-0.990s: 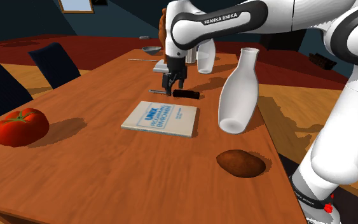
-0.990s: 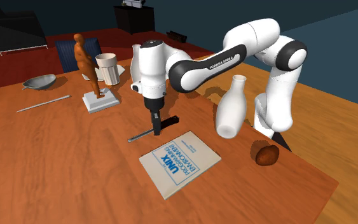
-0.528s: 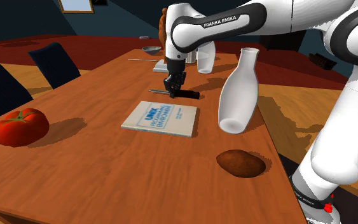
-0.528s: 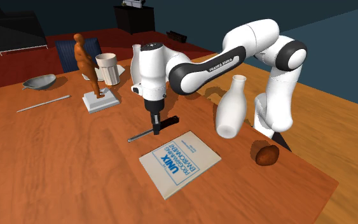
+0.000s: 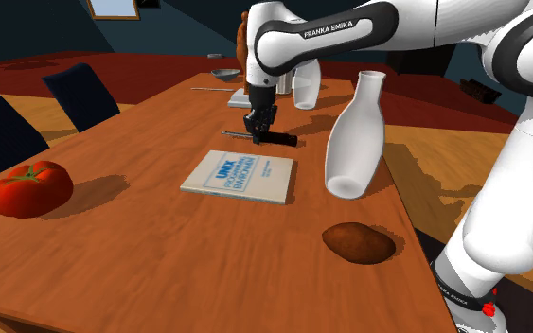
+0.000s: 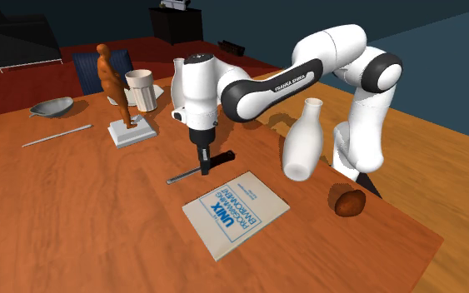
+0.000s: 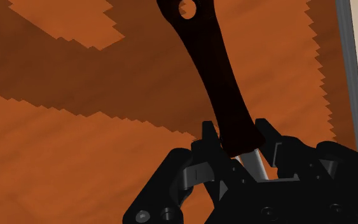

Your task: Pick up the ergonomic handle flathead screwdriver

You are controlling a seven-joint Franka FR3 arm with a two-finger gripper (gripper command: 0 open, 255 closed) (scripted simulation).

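Black in the handle and grey in the shaft, the screwdriver [image 5: 279, 139] lies flat on the table [image 5: 151, 241]. It sits just beyond the book [image 5: 239, 176], roughly parallel to the book's far edge.

The end effector [image 5: 257, 136] stands upright over it. A second ago it hung above the tool with its fingers apart. It has since come down, and the fingers [image 7: 210, 139] have closed in. In the wrist view they clamp the screwdriver where the handle meets the shaft, with the handle running away from them across the wood.

Over the last half second the arm has hardly moved, so the closing looks finished. By my reading the tool is gripped but has not left the table. What remains is a straight lift, and since the grip sits toward one end of the handle, the tool may tip as it rises.

Further from the book, on the stand's side, a white bottle [image 5: 354, 132] stands well clear of the lift.
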